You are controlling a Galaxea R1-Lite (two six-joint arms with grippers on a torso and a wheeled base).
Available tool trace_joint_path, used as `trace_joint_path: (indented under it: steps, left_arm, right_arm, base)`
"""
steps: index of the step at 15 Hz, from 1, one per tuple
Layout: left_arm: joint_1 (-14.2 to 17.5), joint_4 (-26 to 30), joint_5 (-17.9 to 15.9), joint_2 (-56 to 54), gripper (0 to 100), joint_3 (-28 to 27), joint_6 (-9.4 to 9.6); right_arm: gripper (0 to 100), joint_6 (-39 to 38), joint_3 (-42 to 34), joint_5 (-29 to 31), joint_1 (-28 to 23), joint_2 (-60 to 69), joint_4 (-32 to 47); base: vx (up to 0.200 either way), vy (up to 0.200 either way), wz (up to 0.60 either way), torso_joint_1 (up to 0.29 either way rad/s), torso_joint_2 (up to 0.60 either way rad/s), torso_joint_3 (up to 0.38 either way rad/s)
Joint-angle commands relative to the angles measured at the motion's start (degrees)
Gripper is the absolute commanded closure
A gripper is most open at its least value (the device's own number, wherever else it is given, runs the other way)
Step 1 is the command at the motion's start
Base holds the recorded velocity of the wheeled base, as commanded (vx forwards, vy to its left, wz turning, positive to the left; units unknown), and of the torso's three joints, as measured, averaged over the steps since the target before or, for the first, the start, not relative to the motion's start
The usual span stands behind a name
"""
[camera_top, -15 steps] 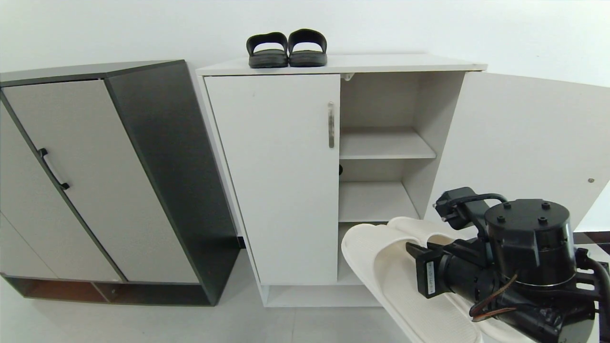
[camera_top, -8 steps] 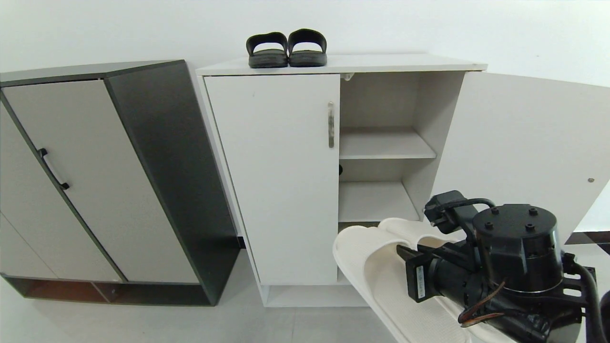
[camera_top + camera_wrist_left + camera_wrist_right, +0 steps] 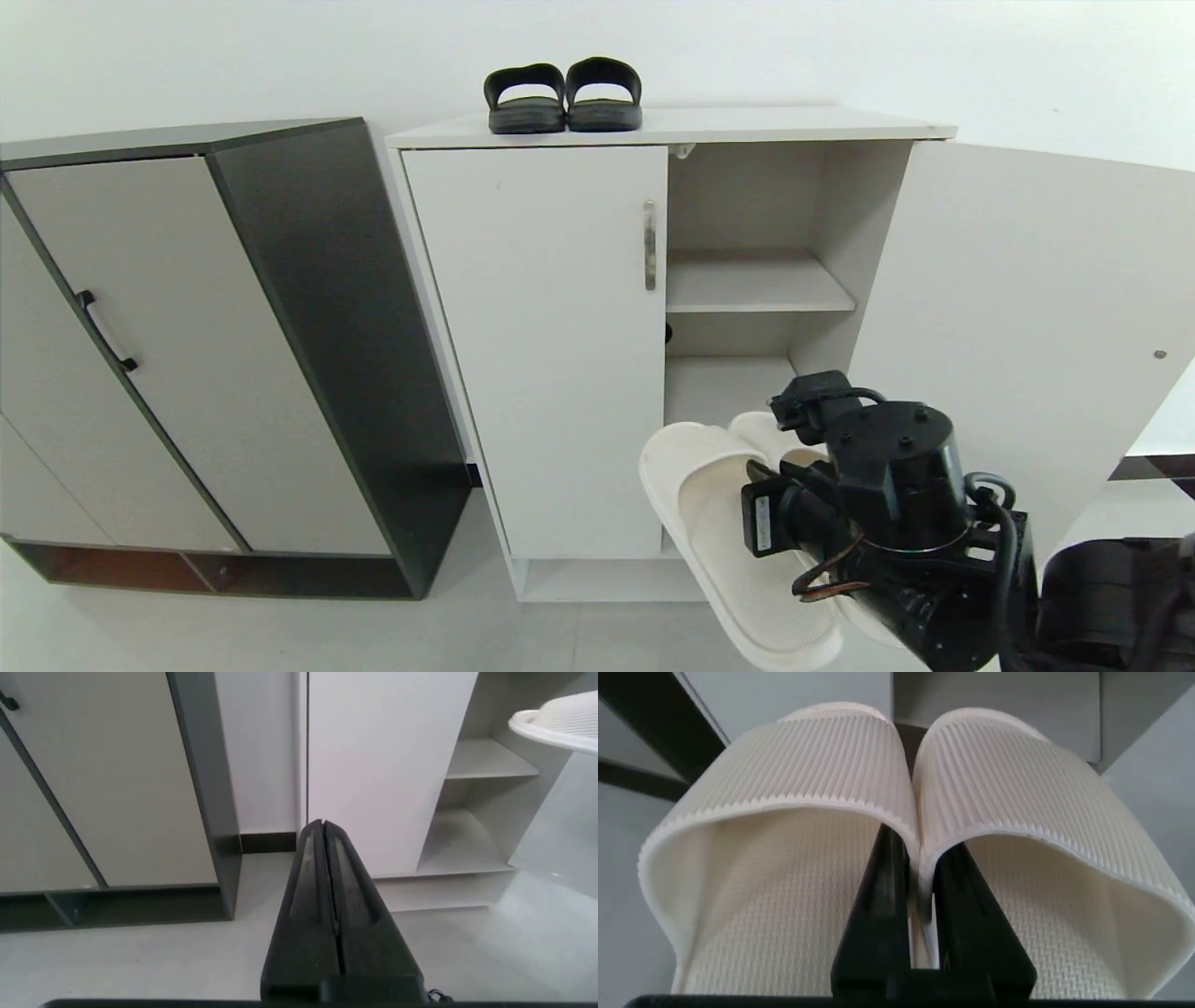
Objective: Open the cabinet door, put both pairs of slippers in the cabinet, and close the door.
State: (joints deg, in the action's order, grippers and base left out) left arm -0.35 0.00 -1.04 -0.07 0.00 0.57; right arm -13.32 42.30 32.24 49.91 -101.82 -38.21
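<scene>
A: Where are our white slippers (image 3: 711, 509)?
B: Pinched by their inner edges in our right gripper (image 3: 920, 859), facing the open right bay of the cabinet (image 3: 541, 355), door (image 3: 1027, 299) swung wide. Our left gripper (image 3: 324, 833) is pressed shut.

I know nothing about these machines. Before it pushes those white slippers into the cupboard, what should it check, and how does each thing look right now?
1. Way in: right cabinet door is swung wide open: ok.
2. Grip: right end effector is shut on both white slippers by their inner straps: ok.
3. Room: the shelf ahead of the slippers is bare where it shows: ok.
4. Space behind the closed left door: cannot tell.
5. Spare arm: left end effector is shut and holds nothing: ok.
6. Other pair stored: not ok, the black slippers sit on the cabinet top.
</scene>
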Motion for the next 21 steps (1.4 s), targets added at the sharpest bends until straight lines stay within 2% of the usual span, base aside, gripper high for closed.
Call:
trace_joint_path:
  steps: [1, 3, 5, 9, 11, 14, 21]
  left_arm:
    - [0.0, 0.0, 0.0, 0.2, 100, 0.0, -0.05]
    - [0.0, 0.0, 0.0, 0.2, 100, 0.0, -0.05]
    - [0.0, 0.0, 0.0, 0.2, 100, 0.0, -0.05]
    - [0.0, 0.0, 0.0, 0.2, 100, 0.0, -0.05]
    - [0.1, 0.0, 0.0, 0.2, 100, 0.0, -0.05]
    - [0.0, 0.0, 0.0, 0.2, 100, 0.0, -0.05]
    - [0.0, 0.0, 0.0, 0.2, 100, 0.0, 0.04]
  right_arm:
    - [100, -0.7, 2.3, 1.4, 0.4, -4.3, 0.0]
    - [100, -3.1, 3.8, 4.3, 0.7, -6.8, 0.0]
    - [100, -4.0, 4.4, 4.8, 1.2, -8.7, 0.0]
    - [100, -3.9, 6.9, 4.8, 0.8, -13.5, -2.6]
    - [100, -4.0, 11.4, 4.8, -2.3, -18.1, -2.9]
    - [100, -4.7, 14.4, 4.8, -2.6, -20.8, -2.9]
    - [100, -4.7, 15.0, 6.3, -2.6, -24.3, -2.9]
  base:
    - [0.000, -0.200, 0.00, 0.007, 0.00, 0.007]
    - [0.000, -0.200, 0.00, 0.012, 0.00, 0.000]
    - [0.000, -0.200, 0.00, -0.002, 0.00, 0.002]
    - [0.000, 0.000, 0.00, 0.000, 0.00, 0.000]
    - [0.000, 0.000, 0.00, 0.000, 0.00, 0.000]
    - [0.000, 0.000, 0.00, 0.000, 0.00, 0.000]
    - [0.000, 0.000, 0.00, 0.000, 0.00, 0.000]
